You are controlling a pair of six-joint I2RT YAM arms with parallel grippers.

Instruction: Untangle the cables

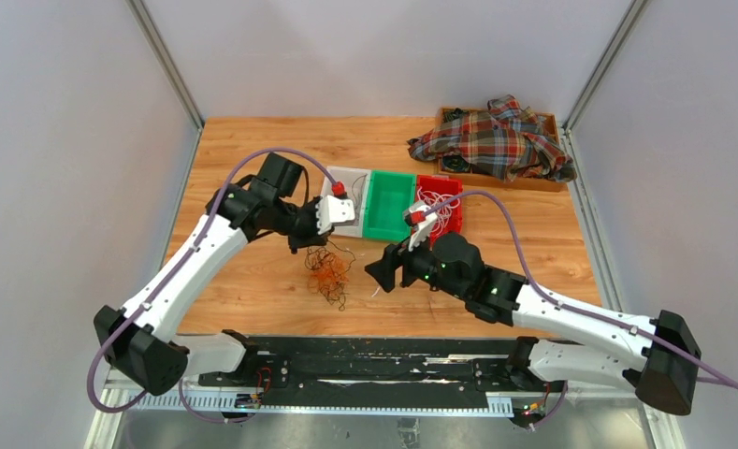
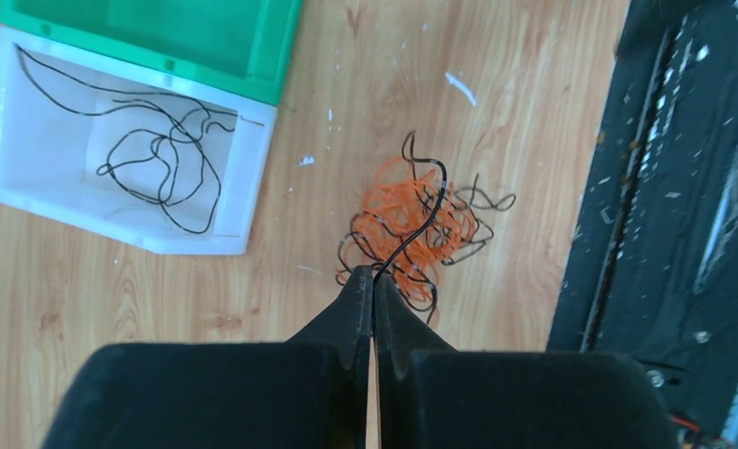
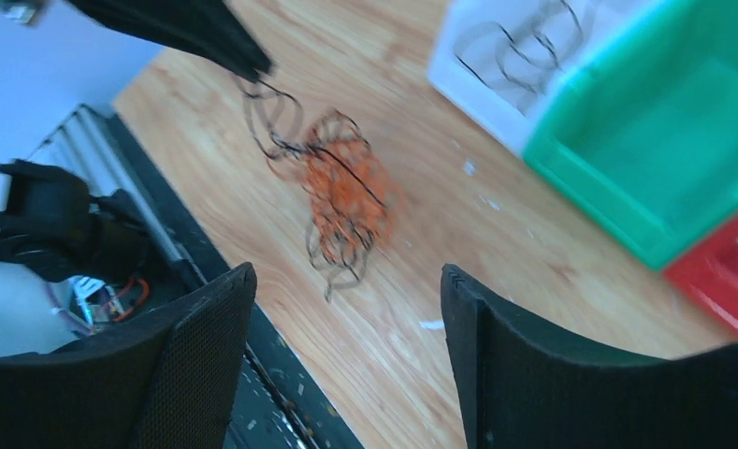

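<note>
Green bin (image 1: 389,202) sitting mid-table on wooden table (image 1: 253,150). White bin (image 1: 349,174) touching green bin's left side. Red bin (image 1: 440,180) touching green bin's right side. Plaid cloth (image 1: 496,140) lying crumpled well right of green bin and farther back, spilling over wooden tray (image 1: 548,119). Small white scraps (image 2: 459,87) lying on wood nearer than green bin. Black rail (image 1: 374,360) running along table edge, well nearer than green bin.

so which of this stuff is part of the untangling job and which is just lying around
Job: orange and black cable tangle; black cable pinched in the left hand; open right hand; white bin, green bin, red bin, likely for sorting.
Lying about: plaid cloth; wooden tray under it.
</note>
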